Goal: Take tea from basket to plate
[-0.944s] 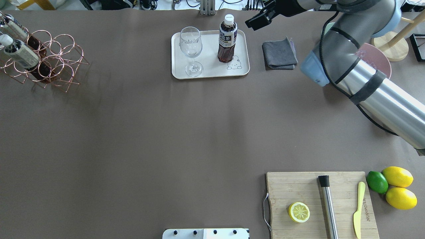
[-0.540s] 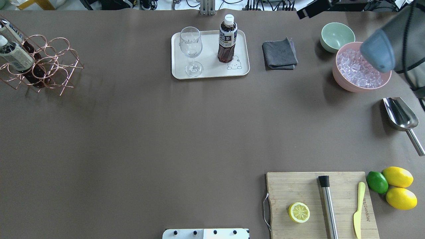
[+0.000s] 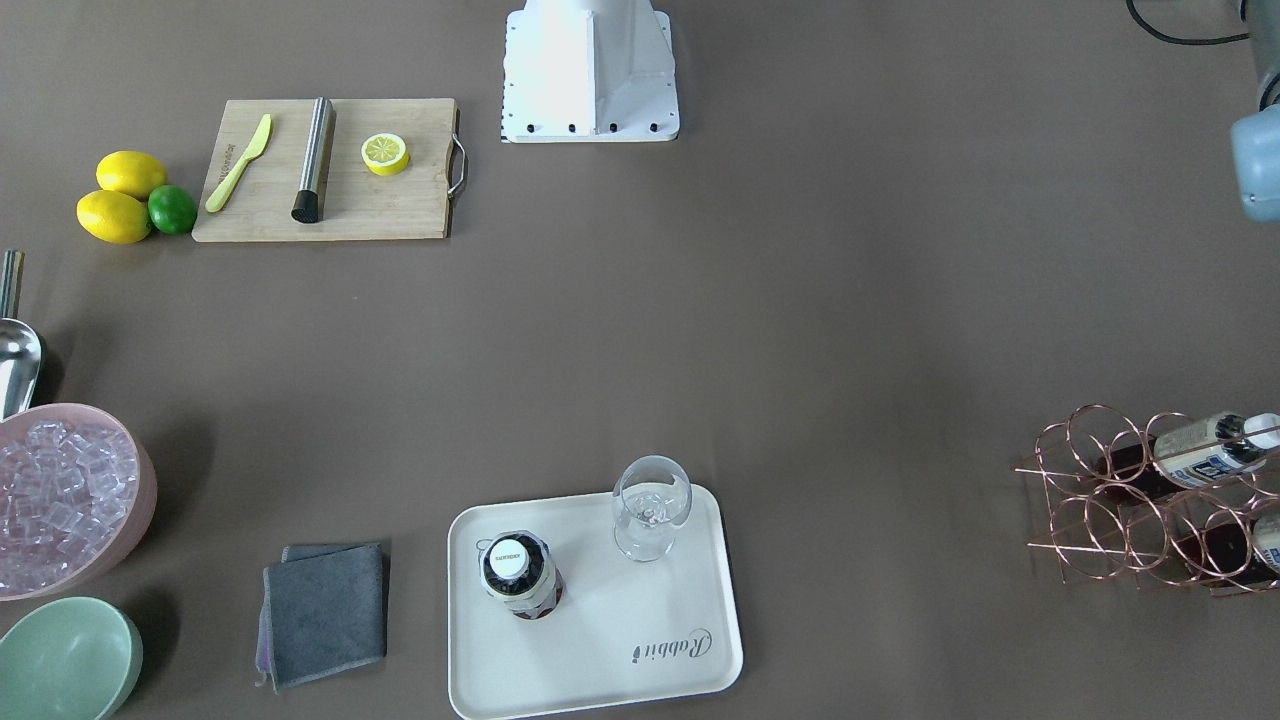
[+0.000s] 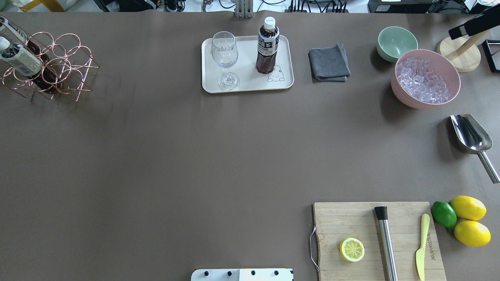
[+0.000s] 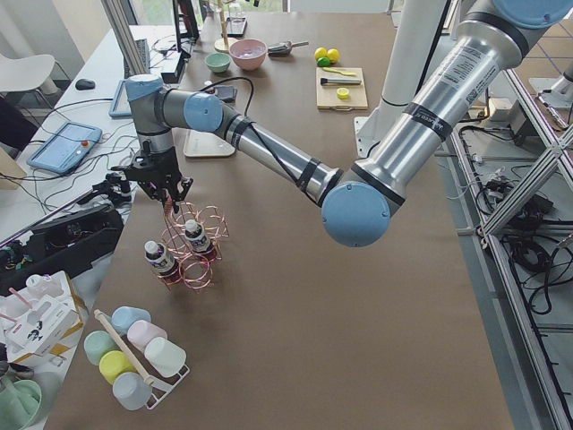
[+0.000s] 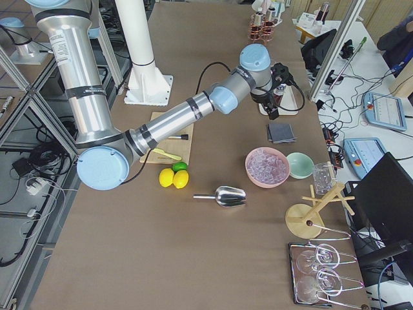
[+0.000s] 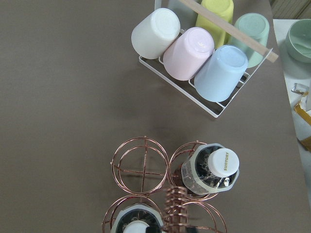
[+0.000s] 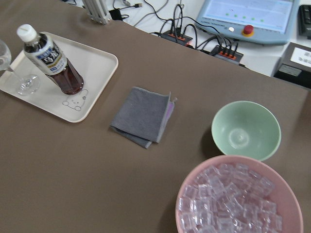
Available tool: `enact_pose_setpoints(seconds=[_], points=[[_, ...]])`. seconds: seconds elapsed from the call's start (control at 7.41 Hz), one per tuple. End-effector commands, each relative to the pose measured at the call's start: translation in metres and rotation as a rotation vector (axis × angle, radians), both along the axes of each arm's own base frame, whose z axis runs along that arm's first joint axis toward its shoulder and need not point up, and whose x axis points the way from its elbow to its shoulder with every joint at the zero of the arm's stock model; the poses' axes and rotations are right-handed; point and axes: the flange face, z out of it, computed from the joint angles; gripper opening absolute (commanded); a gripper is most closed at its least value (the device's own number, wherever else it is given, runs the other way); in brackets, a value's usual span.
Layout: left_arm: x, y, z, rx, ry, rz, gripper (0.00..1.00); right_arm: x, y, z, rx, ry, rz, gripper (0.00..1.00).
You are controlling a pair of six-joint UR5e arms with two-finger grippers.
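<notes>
The tea (image 4: 267, 45), a clear plastic bottle of dark reddish-brown liquid with a white screw cap, stands upright on the plate (image 4: 250, 80). The plate is a smooth cream tray with rounded corners, and the tea is just beside its line-drawn bear. A stemmed glass (image 4: 224, 58) stands on the same plate, apart from the tea.

The basket (image 4: 58, 62) is thin rose-gold wire bent into round rings, and two like bottles (image 3: 1195, 450) sit in two of its cells. The left end effector (image 5: 166, 186) is at the top of the basket's coiled handle; I cannot tell whether it is clenched on it. The right end effector (image 4: 459, 30) shows only as a dark shape at the far right edge of the table (image 4: 195, 156), and I cannot tell its state.

A folded grey cloth (image 4: 329, 64) lies right of the plate. A pink bowl (image 4: 422, 104) is heaped with clear ice cubes (image 4: 420, 80).

Half a second ago the right arm's blue-grey joint hung over that bowl; it is now gone from the overhead view. The basket has shifted slightly. The tea, glass and plate have not moved.
</notes>
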Motion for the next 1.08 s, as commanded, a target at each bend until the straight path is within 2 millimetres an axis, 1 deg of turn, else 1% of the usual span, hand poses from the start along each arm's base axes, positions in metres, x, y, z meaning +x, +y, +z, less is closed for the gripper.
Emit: enact_pose_setpoints(seconds=[0.0, 0.13, 0.27, 0.4, 0.54, 0.67, 0.81, 0.94], points=[[0.001, -0.001, 0.002, -0.032, 0.007, -0.072, 0.00, 0.061, 0.015, 0.087, -0.270, 0.073, 0.051, 0.99], [0.001, -0.003, 0.003, -0.042, 0.011, -0.106, 0.00, 0.079, 0.025, 0.122, -0.362, 0.099, 0.056, 0.99], [0.003, -0.004, 0.003, -0.046, 0.026, -0.111, 0.00, 0.093, 0.048, 0.164, -0.411, 0.137, 0.065, 0.99], [0.003, -0.004, -0.001, -0.038, 0.033, -0.113, 0.00, 0.101, 0.067, 0.200, -0.435, 0.195, 0.055, 0.99], [0.003, -0.004, -0.003, -0.030, 0.038, -0.110, 0.20, 0.104, 0.078, 0.232, -0.464, 0.219, 0.025, 0.99], [0.007, -0.004, -0.006, -0.026, 0.040, -0.110, 0.98, 0.105, 0.087, 0.260, -0.517, 0.217, 0.013, 0.99], [0.006, -0.004, -0.007, -0.028, 0.045, -0.119, 0.98, 0.106, 0.093, 0.277, -0.551, 0.216, 0.010, 0.99], [0.006, -0.005, -0.010, -0.023, 0.047, -0.119, 0.98, 0.106, 0.095, 0.283, -0.561, 0.224, 0.012, 0.99]])
